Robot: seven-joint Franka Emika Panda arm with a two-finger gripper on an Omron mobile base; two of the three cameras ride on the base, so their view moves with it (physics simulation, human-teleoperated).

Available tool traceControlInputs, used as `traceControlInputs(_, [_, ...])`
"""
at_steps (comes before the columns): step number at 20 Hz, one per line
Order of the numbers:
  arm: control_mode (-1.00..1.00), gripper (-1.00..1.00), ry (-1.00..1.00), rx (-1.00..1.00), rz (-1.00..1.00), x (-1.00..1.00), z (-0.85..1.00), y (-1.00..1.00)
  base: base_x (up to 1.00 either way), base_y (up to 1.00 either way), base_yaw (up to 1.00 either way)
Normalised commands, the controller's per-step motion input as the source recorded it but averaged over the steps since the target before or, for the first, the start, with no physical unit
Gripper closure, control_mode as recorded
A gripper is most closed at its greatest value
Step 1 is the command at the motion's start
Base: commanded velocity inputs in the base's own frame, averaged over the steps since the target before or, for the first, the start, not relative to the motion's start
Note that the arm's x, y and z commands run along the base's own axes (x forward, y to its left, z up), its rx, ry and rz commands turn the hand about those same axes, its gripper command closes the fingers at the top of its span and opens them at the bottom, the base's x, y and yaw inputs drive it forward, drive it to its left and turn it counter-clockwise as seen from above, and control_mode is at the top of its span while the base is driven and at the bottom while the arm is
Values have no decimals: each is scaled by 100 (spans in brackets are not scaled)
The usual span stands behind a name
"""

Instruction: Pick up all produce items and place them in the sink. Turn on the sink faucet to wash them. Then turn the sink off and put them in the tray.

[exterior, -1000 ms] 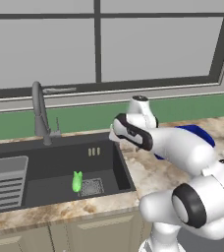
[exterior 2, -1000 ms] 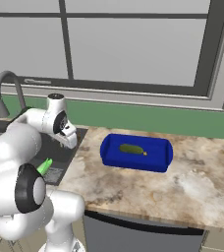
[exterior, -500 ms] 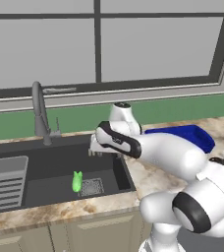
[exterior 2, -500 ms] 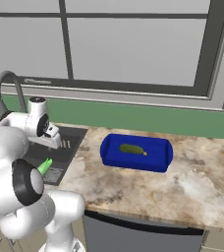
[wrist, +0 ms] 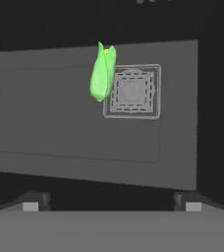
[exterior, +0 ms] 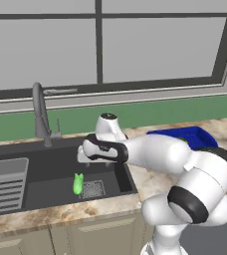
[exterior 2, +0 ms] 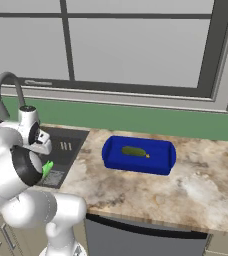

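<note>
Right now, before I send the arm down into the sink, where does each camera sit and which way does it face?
Left base view: behind the arm's left, facing forward and down on the sink, faucet and bright green vegetable; the arm crosses from lower right.
Right base view: behind the arm's right, facing the blue tray holding the olive vegetable; the arm stands lower left.
Hand view: on the hand, looking down into the basin at the drain grate; open gripper at bottom.
All three share the bright green vegetable.
</note>
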Motion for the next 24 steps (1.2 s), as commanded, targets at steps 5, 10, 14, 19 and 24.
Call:
traceControlInputs(5, [-100, -100, 0, 0, 0, 27, -26, 33, 0, 0, 0])
traceControlInputs(10, [-100, -100, 4, -2, 0, 25, -27, 8, 0, 0, 0])
traceControlInputs(14, [-100, -100, 6, -4, 0, 22, -26, 0, 0, 0, 0])
traceControlInputs(19, [-100, -100, 8, -3, 0, 29, -18, 10, 0, 0, 0])
traceControlInputs(24, [-100, -100, 3, -4, 0, 24, -30, 14, 0, 0, 0])
